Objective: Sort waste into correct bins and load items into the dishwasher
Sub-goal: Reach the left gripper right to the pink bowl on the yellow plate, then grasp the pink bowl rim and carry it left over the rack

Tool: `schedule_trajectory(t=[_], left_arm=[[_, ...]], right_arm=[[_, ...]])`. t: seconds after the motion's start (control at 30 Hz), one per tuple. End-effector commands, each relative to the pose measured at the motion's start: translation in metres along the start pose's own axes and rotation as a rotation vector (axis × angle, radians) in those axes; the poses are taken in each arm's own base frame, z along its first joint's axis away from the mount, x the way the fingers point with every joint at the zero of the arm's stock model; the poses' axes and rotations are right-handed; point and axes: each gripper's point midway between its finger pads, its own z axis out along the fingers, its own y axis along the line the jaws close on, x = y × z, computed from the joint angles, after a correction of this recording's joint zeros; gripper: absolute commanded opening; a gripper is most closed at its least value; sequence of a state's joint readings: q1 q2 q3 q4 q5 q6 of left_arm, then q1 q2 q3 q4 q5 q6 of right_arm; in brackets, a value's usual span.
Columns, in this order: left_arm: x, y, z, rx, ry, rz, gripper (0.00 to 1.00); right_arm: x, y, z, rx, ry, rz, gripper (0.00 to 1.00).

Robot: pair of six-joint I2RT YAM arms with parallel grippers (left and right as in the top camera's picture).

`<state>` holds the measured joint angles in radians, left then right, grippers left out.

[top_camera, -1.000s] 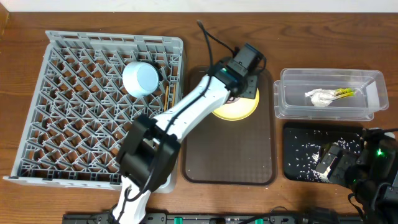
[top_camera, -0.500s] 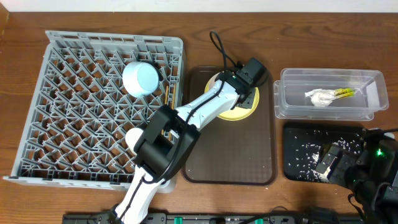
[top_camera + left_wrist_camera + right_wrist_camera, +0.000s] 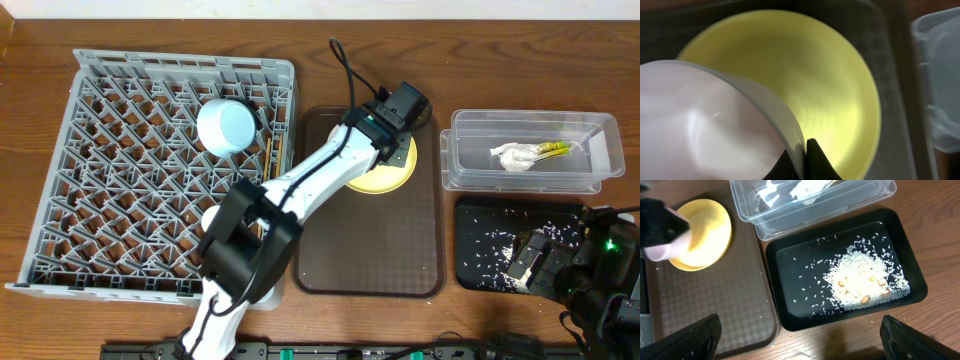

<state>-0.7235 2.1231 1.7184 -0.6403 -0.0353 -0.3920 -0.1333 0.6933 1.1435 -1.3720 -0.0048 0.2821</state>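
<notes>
The left gripper [image 3: 804, 159] is clamped on the rim of the bowl [image 3: 705, 125]. In the left wrist view one dark finger sits inside the wall and the other outside, with the thin edge pinched between them and no gap showing. The bowl is tilted, its hollow turned toward the camera. It is over the left part of the plate [image 3: 835, 95], which lies on the brown tray [image 3: 370, 240]. Whether the bowl's base touches the plate I cannot tell.

The bowl looks small, light and rigid, with a glossy surface that is likely slippery. A pinch at one spot on the rim lets it swing or slide out, so a deeper bite down the wall would be safer. It would probably chip if knocked against the pegs of the rack [image 3: 130, 200], where the blue bowl [image 3: 225, 125] sits upside down. The plate is stiff and shallow and lies flat on the tray, so its raised edge seems the only place to take it.

The right gripper [image 3: 800, 322] hangs near the black tray [image 3: 774, 287], which holds the crumbs [image 3: 860, 280]. Its jaws are spread wide and hold nothing. The napkin [image 3: 512, 156] and wrapper [image 3: 553, 149] lie in the tub [image 3: 600, 140]
</notes>
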Motion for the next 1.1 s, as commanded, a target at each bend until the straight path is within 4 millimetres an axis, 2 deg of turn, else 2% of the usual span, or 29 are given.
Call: schedule_trajectory(t=[0.0, 0.13, 0.23, 0.33, 0.47, 0.57, 0.77, 0.9, 1.07], left_arm=[[-0.026, -0.002, -0.067, 0.072, -0.096, -0.025, 0.07], [-0.023, -0.008, -0.112, 0.235, -0.059, 0.004, 0.08], [-0.016, 0.003, -0.147, 0.372, -0.002, -0.016, 0.07], [-0.009, 0.024, -0.180, 0.522, 0.052, -0.050, 0.08], [-0.007, 0.069, -0.209, 0.640, 0.072, -0.125, 0.08], [0.001, 0.100, -0.224, 0.723, 0.094, -0.184, 0.07], [0.020, 0.145, -0.249, 0.893, 0.054, -0.256, 0.08], [0.028, 0.176, -0.246, 0.902, 0.024, -0.354, 0.08], [0.033, 0.226, -0.241, 0.840, -0.023, -0.482, 0.08]], right_arm=[[-0.001, -0.001, -0.001, 0.002, -0.003, 0.013, 0.99], [-0.001, 0.000, -0.001, 0.002, -0.003, 0.013, 0.99], [-0.001, -0.001, -0.001, 0.002, -0.003, 0.013, 0.99], [-0.001, 0.000, -0.001, 0.002, -0.003, 0.013, 0.99], [-0.001, -0.001, -0.001, 0.002, -0.003, 0.013, 0.99], [-0.001, 0.000, -0.001, 0.002, -0.003, 0.013, 0.99], [-0.001, -0.001, -0.001, 0.002, -0.003, 0.013, 0.99], [-0.001, -0.001, -0.001, 0.002, -0.003, 0.013, 0.99], [-0.001, -0.001, -0.001, 0.002, -0.003, 0.013, 0.99]])
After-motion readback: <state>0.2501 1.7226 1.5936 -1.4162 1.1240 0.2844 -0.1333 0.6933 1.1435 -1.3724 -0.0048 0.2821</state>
